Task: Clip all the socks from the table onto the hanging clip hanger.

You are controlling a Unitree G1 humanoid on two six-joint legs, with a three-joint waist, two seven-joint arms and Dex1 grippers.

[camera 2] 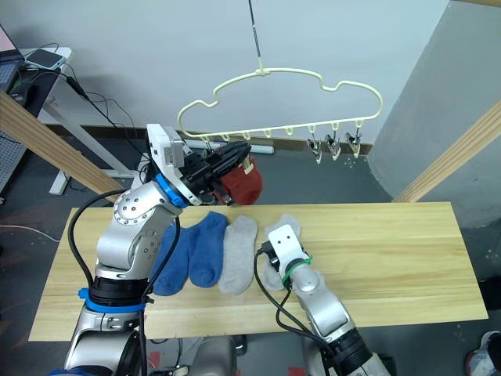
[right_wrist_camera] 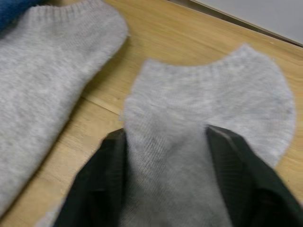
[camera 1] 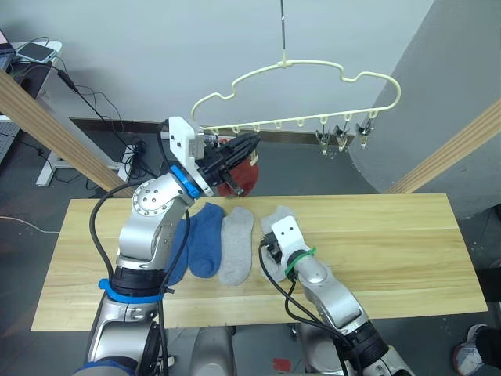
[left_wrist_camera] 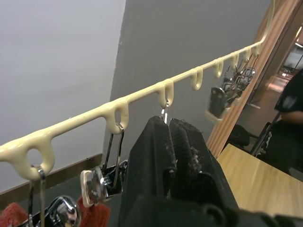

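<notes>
The pale-yellow clip hanger (camera 1: 313,70) hangs above the table's far edge, with empty metal clips (camera 1: 340,139) bunched at its right end. A rust-red sock (camera 1: 244,178) hangs from clips (left_wrist_camera: 102,182) at its left end. My left gripper (camera 1: 249,145) is raised just in front of that sock and under the hanger bar (left_wrist_camera: 142,97), its fingers (left_wrist_camera: 189,142) shut on a metal clip. On the table (camera 1: 376,243) lie two blue socks (camera 1: 205,239), a light grey sock (camera 1: 236,243) and a second grey sock (right_wrist_camera: 208,99). My right gripper (right_wrist_camera: 165,135) is open, its fingers straddling that second sock.
Slanted wooden beams stand at the left (camera 1: 47,125) and right (camera 1: 454,153) of the table. A grey partition (camera 1: 438,78) rises behind the hanger's right end. Cables lie on the floor beyond the table. A person (left_wrist_camera: 289,118) stands past the table's far end.
</notes>
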